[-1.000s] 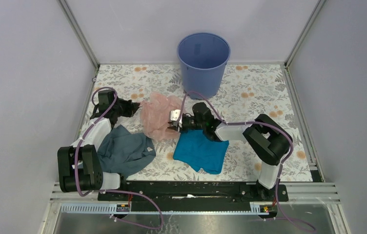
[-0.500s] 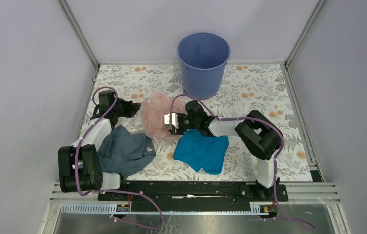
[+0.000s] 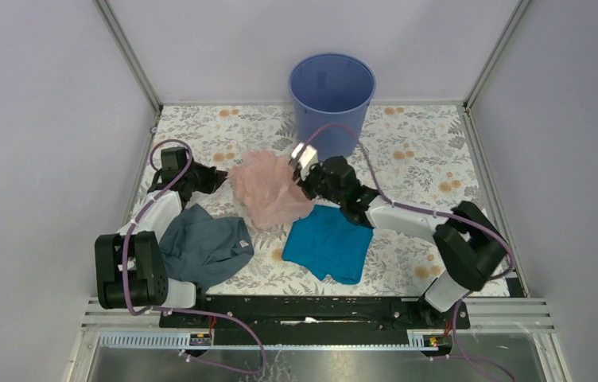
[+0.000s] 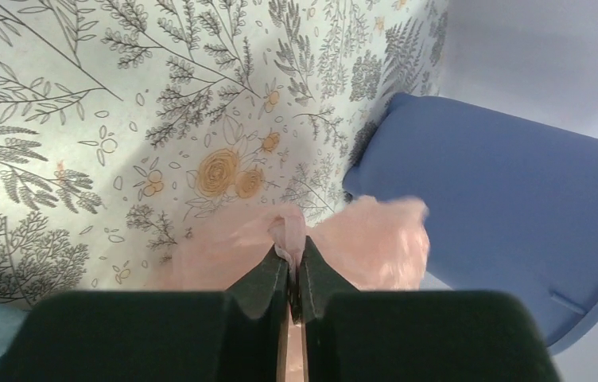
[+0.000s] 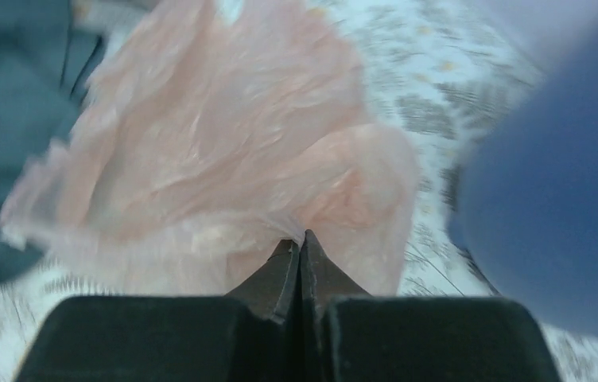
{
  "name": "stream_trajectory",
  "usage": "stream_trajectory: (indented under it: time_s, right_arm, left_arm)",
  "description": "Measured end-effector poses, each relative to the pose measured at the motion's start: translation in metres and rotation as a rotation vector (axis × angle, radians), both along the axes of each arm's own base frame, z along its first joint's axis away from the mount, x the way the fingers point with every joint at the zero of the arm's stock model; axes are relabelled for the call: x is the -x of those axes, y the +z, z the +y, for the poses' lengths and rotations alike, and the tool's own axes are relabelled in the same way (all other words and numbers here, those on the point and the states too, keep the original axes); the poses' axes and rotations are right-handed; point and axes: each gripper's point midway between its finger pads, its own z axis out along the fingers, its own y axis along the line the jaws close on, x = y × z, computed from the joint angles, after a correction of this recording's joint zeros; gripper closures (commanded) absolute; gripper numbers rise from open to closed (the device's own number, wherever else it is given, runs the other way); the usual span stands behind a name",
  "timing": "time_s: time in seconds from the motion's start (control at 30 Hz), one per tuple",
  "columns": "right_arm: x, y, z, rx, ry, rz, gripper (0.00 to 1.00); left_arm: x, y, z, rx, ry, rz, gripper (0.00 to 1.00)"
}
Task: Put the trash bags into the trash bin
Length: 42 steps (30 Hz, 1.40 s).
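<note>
Beside the smooth blue plastic bin (image 3: 332, 99), left fingers (image 4: 262, 280) and right fingers (image 5: 280, 274) pinch a crinkly, translucent pink trash bag (image 3: 268, 191).

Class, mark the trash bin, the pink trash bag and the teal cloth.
trash bin (image 3: 337, 143), top view, front outer wall.
pink trash bag (image 3: 268, 191), top view, middle of its crumpled film.
teal cloth (image 3: 328, 247), top view, centre of the fabric.

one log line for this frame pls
phase: two-arm grasp | left gripper: shut on pink trash bag | right gripper: shut on same bag | trash bin: upright, bag outside it
</note>
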Motion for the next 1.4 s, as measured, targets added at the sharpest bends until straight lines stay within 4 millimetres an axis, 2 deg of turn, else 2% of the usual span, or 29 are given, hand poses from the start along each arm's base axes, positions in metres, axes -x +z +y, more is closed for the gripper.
stream_trajectory:
  time_s: [0.07, 0.17, 0.23, 0.33, 0.4, 0.6, 0.67, 0.77, 0.87, 0.97, 1.1, 1.17, 1.23, 1.4]
  right_arm:
    - [-0.011, 0.027, -0.017, -0.100, -0.163, 0.051, 1.00]
    - [-0.026, 0.044, -0.048, -0.221, -0.368, 0.171, 1.00]
    - [-0.039, 0.043, -0.074, -0.285, -0.498, 0.267, 1.00]
    - [-0.053, 0.030, -0.111, -0.326, -0.657, 0.380, 1.00]
    - [-0.053, 0.020, -0.125, -0.317, -0.718, 0.430, 1.00]
    - [-0.037, 0.000, -0.136, -0.244, -0.764, 0.522, 1.00]
    - [-0.036, -0.007, -0.146, -0.230, -0.788, 0.553, 1.00]
    - [-0.039, -0.011, -0.161, -0.235, -0.824, 0.587, 1.00]
    - [-0.041, -0.012, -0.169, -0.260, -0.829, 0.628, 1.00]
    - [-0.043, -0.012, -0.171, -0.278, -0.824, 0.648, 1.00]
    - [-0.041, -0.011, -0.168, -0.294, -0.796, 0.676, 1.00]
    - [-0.041, -0.010, -0.167, -0.302, -0.784, 0.680, 1.00]
    - [-0.042, -0.009, -0.166, -0.310, -0.773, 0.685, 1.00]
    - [-0.042, -0.009, -0.165, -0.321, -0.758, 0.690, 1.00]
  left_arm:
    - [0.002, -0.003, 0.001, -0.024, -0.017, 0.003, 0.78]
    - [0.005, -0.004, 0.001, -0.052, -0.059, -0.012, 0.51]
    - [0.009, -0.003, -0.002, -0.073, -0.107, -0.036, 0.33]
    - [0.018, 0.002, -0.007, -0.119, -0.199, -0.083, 0.13]
    - [0.024, 0.009, -0.011, -0.149, -0.257, -0.123, 0.02]
    - [0.044, 0.026, -0.020, -0.209, -0.375, -0.236, 0.02]
    - [0.044, 0.027, -0.024, -0.211, -0.409, -0.259, 0.07]
    - [0.038, 0.016, -0.031, -0.206, -0.453, -0.238, 0.17]
    - [0.024, -0.003, -0.044, -0.210, -0.503, -0.181, 0.26]
    - [0.003, -0.018, -0.066, -0.250, -0.566, -0.144, 0.29]
    - [-0.035, -0.032, -0.089, -0.321, -0.623, -0.133, 0.33]
    - [-0.056, -0.042, -0.091, -0.374, -0.621, -0.130, 0.40]
    - [-0.066, -0.055, -0.090, -0.413, -0.617, -0.117, 0.41]
    - [-0.069, -0.085, -0.085, -0.508, -0.628, -0.062, 0.43]
